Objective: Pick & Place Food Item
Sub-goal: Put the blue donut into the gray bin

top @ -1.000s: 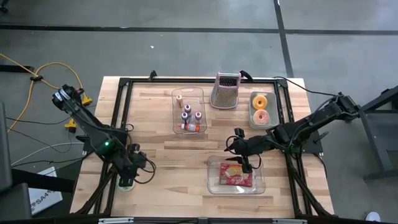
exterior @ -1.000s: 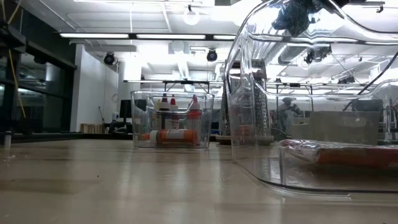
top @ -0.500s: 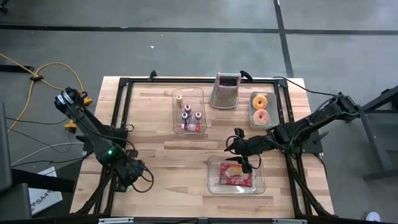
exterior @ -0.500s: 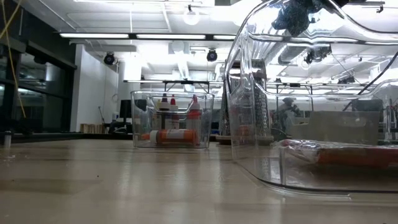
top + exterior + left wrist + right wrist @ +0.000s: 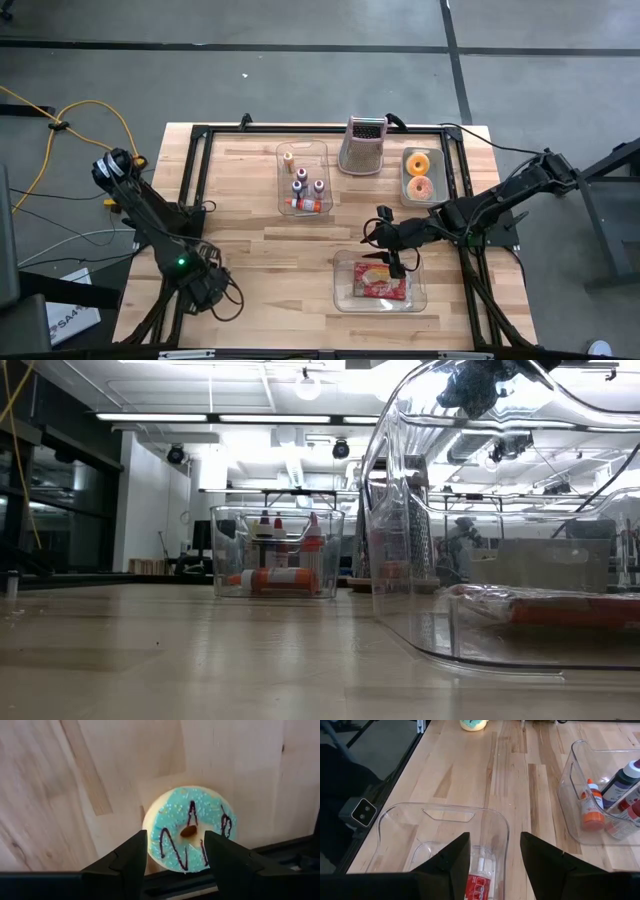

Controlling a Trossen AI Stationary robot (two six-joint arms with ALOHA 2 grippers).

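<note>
— Left gripper (image 5: 175,851)? Where's it at?

— Down at the surface's (image 5: 250,250) near-left corner, fingers partly open, straddling the blue-iced donut (image 5: 192,827) without pinching it. The donut lies flat beside the black frame rail (image 5: 280,852); bare wood on its other side.

— How does the donut look?

— Sprinkles, dark zigzag drizzle, pale dough rim.

— And the right gripper (image 5: 385,247)?

— Open, holding nothing, above the clear tray (image 5: 345,290) with the red packet (image 5: 381,283).

— Any change?

— The left arm has slid toward the near edge; the right hasn't budged.
</note>
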